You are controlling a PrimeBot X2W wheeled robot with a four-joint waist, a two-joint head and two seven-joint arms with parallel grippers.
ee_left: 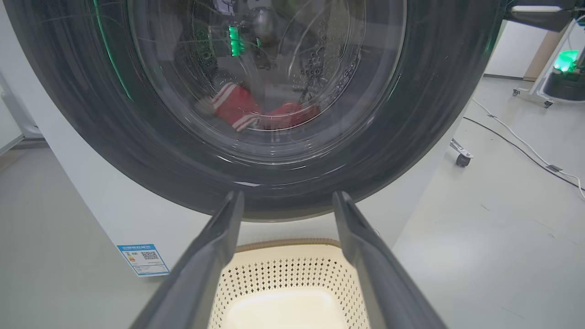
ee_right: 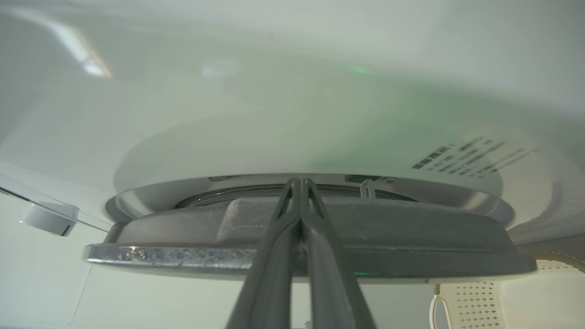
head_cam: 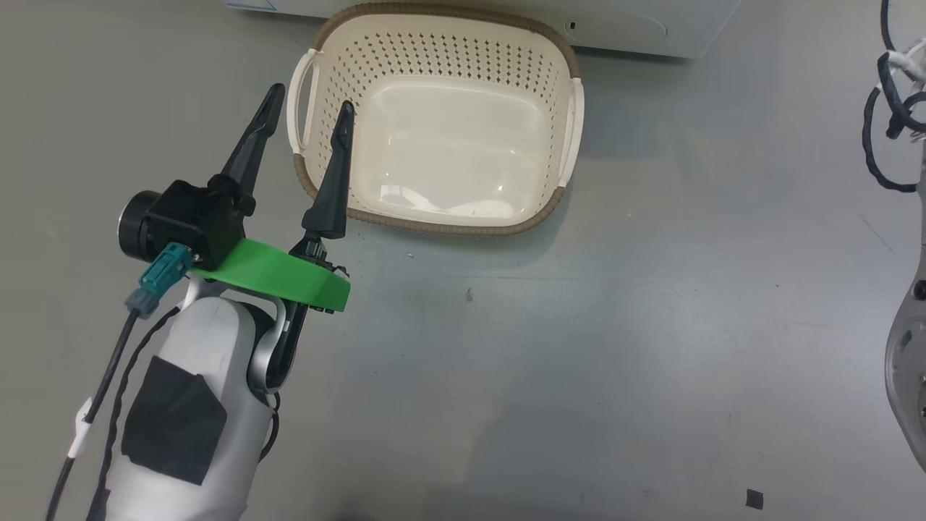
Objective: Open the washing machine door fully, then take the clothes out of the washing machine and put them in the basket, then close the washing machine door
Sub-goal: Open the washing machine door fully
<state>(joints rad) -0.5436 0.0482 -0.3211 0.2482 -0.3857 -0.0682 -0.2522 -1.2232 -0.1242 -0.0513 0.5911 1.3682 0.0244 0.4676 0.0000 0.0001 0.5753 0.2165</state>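
Red fabric with white stripes, the clothes (ee_left: 247, 109), lies low in the drum behind the glass of the washing machine door (ee_left: 411, 137), in the middle of my left wrist view. Nothing has been taken out yet. The basket (head_cam: 434, 226), upper middle of the head view, is bare inside and stands on the floor just in front of the washing machine (head_cam: 636, 29). I judge the task to be at its first step: the door has to swing fully open, and the unloading and the closing are all left to do.

My left gripper (head_cam: 311, 100) hangs with its fingers spread and nothing between them, over the basket's left edge. My right gripper (ee_right: 299, 182) has its fingers pressed together, with the tips at the seam where the door's edge meets the white front, mid-frame in the right wrist view. A narrow gap and a small latch tab (ee_right: 368, 188) show there, so the door looks cracked open and no more.

I cannot tell whether my right fingertips are hooked behind the rim or only touching it, because the tips are lost in the dark seam. Reflections blur the drum, so how many garments lie inside is unclear. In the head view my right arm is cut off at the right edge.
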